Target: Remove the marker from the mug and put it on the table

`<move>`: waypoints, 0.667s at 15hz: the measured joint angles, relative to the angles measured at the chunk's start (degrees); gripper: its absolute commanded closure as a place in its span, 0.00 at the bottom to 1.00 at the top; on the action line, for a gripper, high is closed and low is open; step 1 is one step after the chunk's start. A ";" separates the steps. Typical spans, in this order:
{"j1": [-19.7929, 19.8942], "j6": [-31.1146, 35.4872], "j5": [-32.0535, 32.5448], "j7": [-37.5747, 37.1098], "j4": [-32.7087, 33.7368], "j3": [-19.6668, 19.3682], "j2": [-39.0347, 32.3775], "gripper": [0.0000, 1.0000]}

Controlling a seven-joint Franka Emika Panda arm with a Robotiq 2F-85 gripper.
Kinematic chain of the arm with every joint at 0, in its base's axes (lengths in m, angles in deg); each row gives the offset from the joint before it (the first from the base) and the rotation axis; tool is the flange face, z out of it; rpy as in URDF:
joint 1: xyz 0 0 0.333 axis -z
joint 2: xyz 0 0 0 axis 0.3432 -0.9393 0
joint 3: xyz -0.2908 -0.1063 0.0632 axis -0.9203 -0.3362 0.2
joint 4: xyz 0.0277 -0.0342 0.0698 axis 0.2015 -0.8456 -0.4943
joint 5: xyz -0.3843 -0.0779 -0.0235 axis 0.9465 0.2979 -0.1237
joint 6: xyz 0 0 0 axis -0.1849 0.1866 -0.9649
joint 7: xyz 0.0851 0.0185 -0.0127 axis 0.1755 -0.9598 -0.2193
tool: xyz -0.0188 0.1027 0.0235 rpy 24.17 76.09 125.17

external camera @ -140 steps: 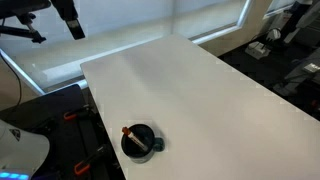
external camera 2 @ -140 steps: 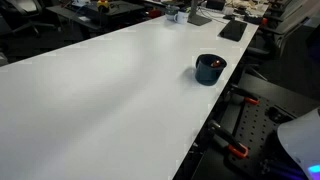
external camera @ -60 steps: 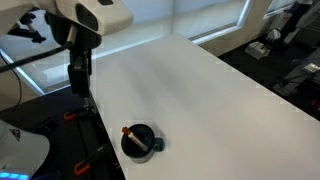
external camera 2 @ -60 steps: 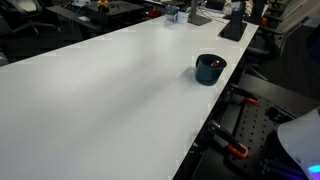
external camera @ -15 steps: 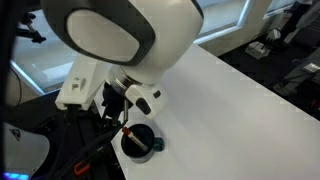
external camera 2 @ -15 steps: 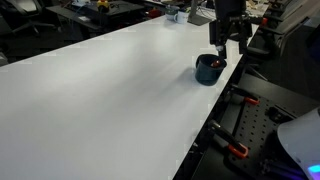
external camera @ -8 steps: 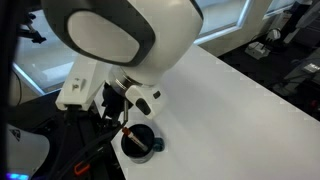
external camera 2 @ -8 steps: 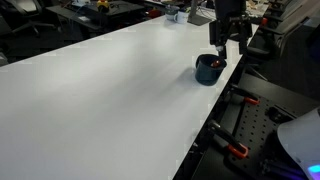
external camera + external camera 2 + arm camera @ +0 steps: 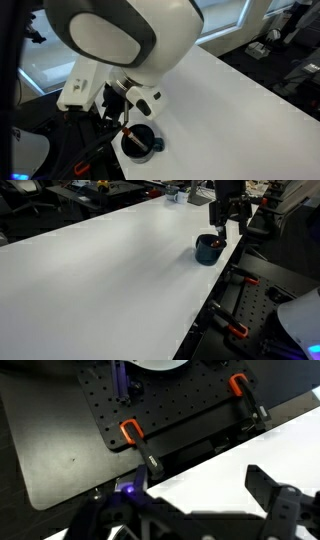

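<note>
In an exterior view: gripper [image 9: 228, 230] hangs jaws apart, nothing between them, just above the mug [image 9: 209, 249]. Mug sits below the fingers and a touch to one side, close to the table [image 9: 110, 270] edge. Mug contents too small to read here.

In an exterior view: big white arm [image 9: 120, 35] blocks the upper left of the frame. Marker [image 9: 128, 133] lies slanted in the mug, orange-red end poking over the rim, right under the gripper.

Wrist view: fingers are dark shapes at the bottom, spread wide, white tabletop between them. Beyond them a black perforated plate [image 9: 170, 405] w/ orange clamps [image 9: 133, 438]. Mug & marker aren't in shot, so no help lining up from here.

Risks, my read: marker is thin and tilted, so an off-centre pinch could flick it out or let it slip. A finger catching the rim could tip the mug or shove it off the nearby edge.

No brand, label or writing readable anywhere.
</note>
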 measured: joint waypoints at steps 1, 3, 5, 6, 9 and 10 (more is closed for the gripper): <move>0.03 -0.01 -0.07 0.05 0.39 -0.04 -0.76 0.00; 0.16 -0.07 -0.53 0.35 1.83 -0.25 -3.25 0.00; 0.27 -0.25 -0.98 0.78 3.91 -0.50 -6.48 0.00; 0.38 -0.38 -1.11 1.15 5.12 -0.59 -8.22 0.00; 0.37 -0.33 -1.08 1.20 5.87 -0.60 -9.82 0.00; 0.35 -0.33 -1.08 1.20 5.87 -0.60 -9.75 0.00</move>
